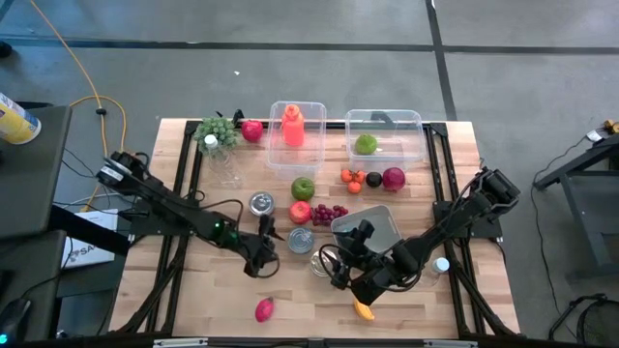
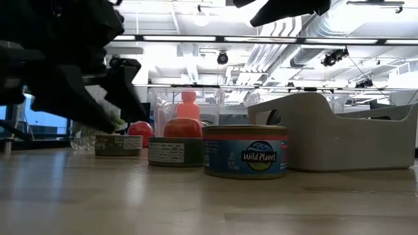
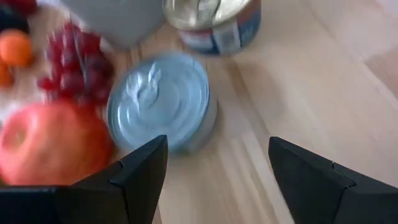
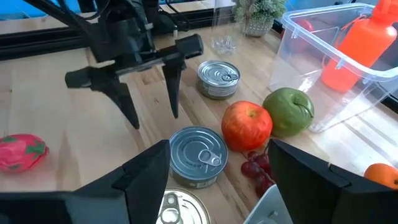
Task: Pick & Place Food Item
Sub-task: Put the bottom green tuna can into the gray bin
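Three flat tins stand on the wood table: one (image 1: pixel 261 203) farther back, a middle one (image 1: pixel 301 239) and a blue-labelled one (image 2: pixel 245 151) beside a grey tray (image 1: pixel 372 227). A red apple (image 1: pixel 301 211), a green apple (image 1: pixel 303 188) and red grapes (image 1: pixel 331 213) lie just behind the middle tin (image 3: pixel 161 106). My left gripper (image 1: pixel 269 251) hangs open just left of that tin, fingers slanting down, touching nothing. My right gripper (image 4: pixel 217 186) is open above the blue-labelled tin, looking across at the left gripper (image 4: pixel 149 93).
Two clear bins (image 1: pixel 385 135) stand at the far edge, one with an orange bottle (image 1: pixel 293 126), one with a green fruit (image 1: pixel 366 144). Small fruits (image 1: pixel 372 178) lie below them. A pink fruit (image 1: pixel 264 309) and an orange piece (image 1: pixel 364 310) lie near the front edge.
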You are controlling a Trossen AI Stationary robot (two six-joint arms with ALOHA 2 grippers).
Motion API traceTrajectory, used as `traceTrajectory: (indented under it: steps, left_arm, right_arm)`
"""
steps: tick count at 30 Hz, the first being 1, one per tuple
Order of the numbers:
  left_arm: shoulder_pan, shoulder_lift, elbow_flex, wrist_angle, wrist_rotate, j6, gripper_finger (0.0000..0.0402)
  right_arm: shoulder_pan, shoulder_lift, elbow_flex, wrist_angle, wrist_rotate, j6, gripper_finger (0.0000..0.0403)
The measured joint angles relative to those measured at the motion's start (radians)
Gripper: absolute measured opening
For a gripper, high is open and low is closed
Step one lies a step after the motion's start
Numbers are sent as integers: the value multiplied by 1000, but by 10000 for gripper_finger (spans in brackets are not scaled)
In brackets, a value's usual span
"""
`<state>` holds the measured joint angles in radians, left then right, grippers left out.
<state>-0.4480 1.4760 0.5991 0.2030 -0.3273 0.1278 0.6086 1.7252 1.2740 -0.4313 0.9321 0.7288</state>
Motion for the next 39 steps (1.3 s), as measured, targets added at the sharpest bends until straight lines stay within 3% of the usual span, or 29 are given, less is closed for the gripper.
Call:
traceTrajectory:
  steps: [7,22,26,37,39]
  left_arm:
    - [-7,89,2,176,0,157,268]
    - [40,219,4,253,25,135,257]
    - [38,219,4,250,12,130,213]
    - [39,219,5,233,4,76,26]
    - [39,219,5,233,1,73,8]
  right_arm:
    - [-2,0,0,2,-27,0,260]
    - [-3,0,0,2,-50,0,260]
    - [-3,0,0,2,-50,0,260]
    - [-3,0,0,2,-50,3,260]
    - [-3,0,0,2,-52,3,260]
